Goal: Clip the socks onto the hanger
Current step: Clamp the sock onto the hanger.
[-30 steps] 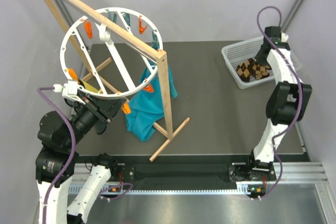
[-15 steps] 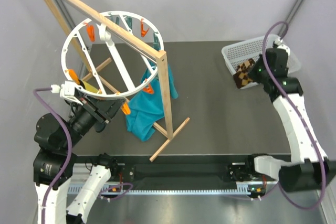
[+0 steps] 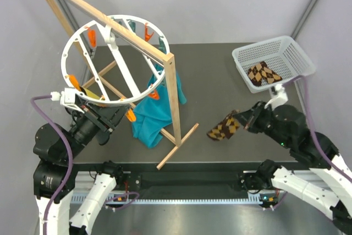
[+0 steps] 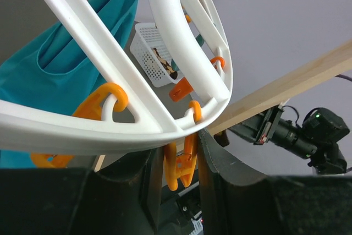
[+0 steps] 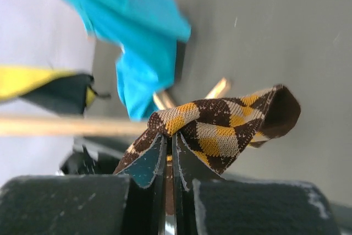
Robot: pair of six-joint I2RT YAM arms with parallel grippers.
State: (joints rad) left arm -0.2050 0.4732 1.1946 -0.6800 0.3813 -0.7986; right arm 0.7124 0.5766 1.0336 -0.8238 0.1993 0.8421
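Now the right gripper (image 3: 246, 119), clamped on a sock (image 3: 224, 127) near the front edge, must reach the orange clip (image 4: 184, 169) of the hanger (image 3: 65, 59), pinched by the left gripper (image 4: 179, 152).

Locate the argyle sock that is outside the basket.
Top view, right of centre: the sock hangs pinched in the right hand above the table, between the wooden frame's foot and the white basket.

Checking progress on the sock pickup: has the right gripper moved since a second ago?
Yes. The right gripper has left the basket and come nearer and leftward, toward the frame, shut on a sock.
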